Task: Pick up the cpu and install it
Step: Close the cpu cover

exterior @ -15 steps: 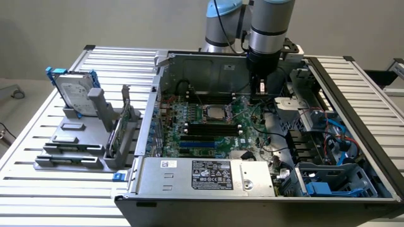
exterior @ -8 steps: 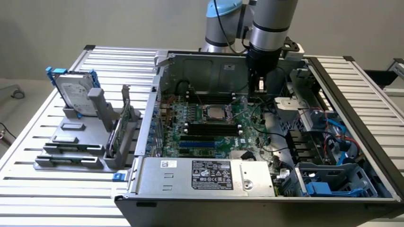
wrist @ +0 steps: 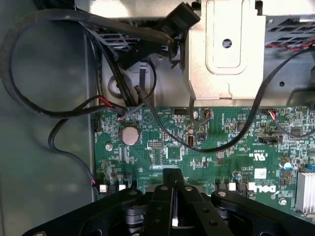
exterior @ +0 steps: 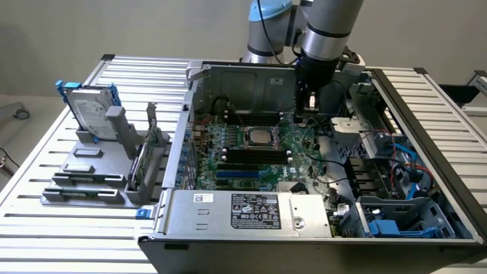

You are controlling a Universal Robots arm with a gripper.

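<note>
The gripper [wrist: 172,173] is shown with its two black fingers pressed together at the tips, and nothing is seen clamped between them. It is held above a green motherboard [wrist: 197,142], near a round silver coin battery [wrist: 129,134] and loose black cables [wrist: 29,98].

In the exterior view the gripper [exterior: 311,107] is positioned at the end of the arm [exterior: 327,28], inside an open computer case [exterior: 396,103] and toward its far wall. The cpu [exterior: 258,136], a small silver square, is seated in the socket at the middle of the board, between black memory slots [exterior: 256,156]. It is found to the exterior view's left of the gripper, apart from it.

A labelled power supply [exterior: 251,211] is set along the case's near edge. On the slatted table [exterior: 45,228], at the exterior view's left, a hard drive [exterior: 90,111] in a blue frame is stood upright in a grey rack [exterior: 84,191].
</note>
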